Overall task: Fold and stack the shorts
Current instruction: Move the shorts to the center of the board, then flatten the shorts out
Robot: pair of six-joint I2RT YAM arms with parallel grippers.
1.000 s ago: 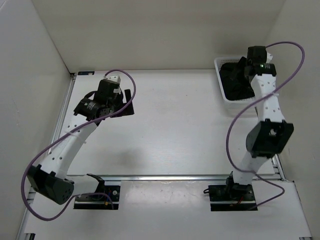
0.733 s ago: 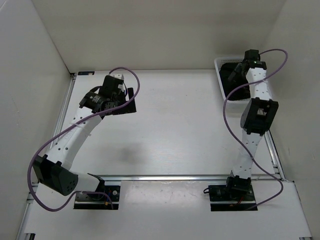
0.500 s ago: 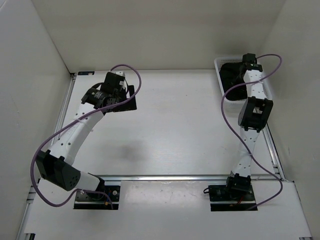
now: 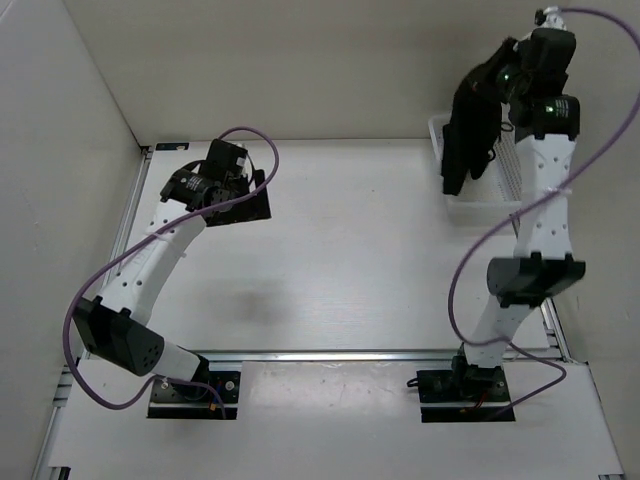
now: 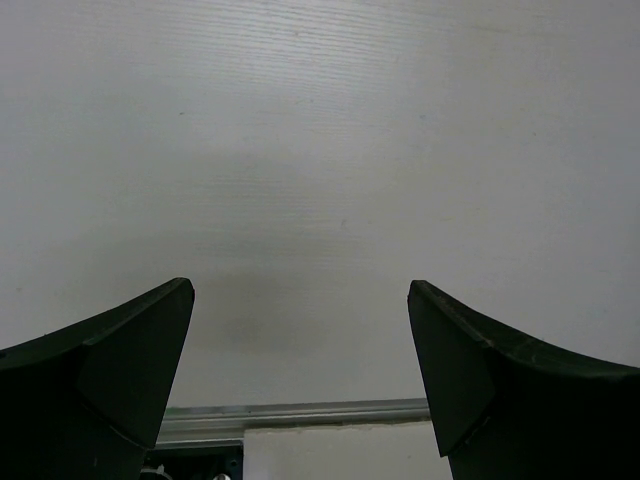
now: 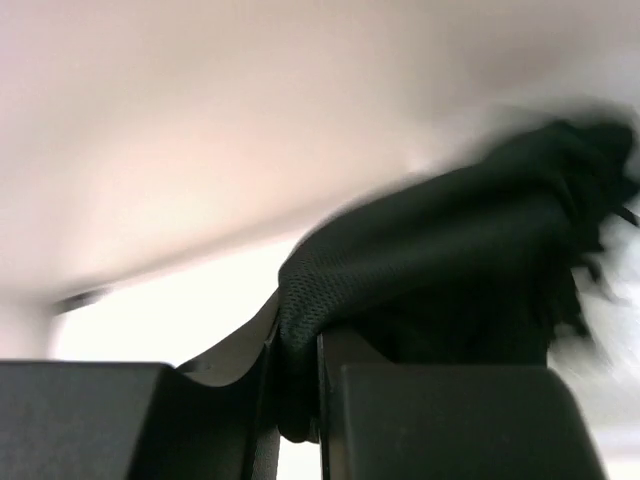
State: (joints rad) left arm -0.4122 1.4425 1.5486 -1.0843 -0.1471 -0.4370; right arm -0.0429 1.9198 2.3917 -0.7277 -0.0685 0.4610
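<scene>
The black shorts point(image 4: 468, 125) hang bunched in the air over the back right of the table, above the white basket. My right gripper point(image 4: 497, 78) is raised high and shut on them. In the right wrist view a fold of the black mesh shorts point(image 6: 430, 270) is pinched between the two fingers of the right gripper point(image 6: 298, 400). My left gripper point(image 4: 250, 200) hovers over the back left of the table. In the left wrist view the left gripper point(image 5: 300, 350) stands wide open with only bare white table between its fingers.
A white mesh basket point(image 4: 500, 185) sits at the back right corner against the right wall. White walls enclose the table at left, back and right. A metal rail point(image 4: 350, 354) runs across the near edge in front of the arm bases.
My right gripper went down into the basket, shut on the shorts and rose with them hanging above the basket. The left arm shifted slightly and stays open.
</scene>
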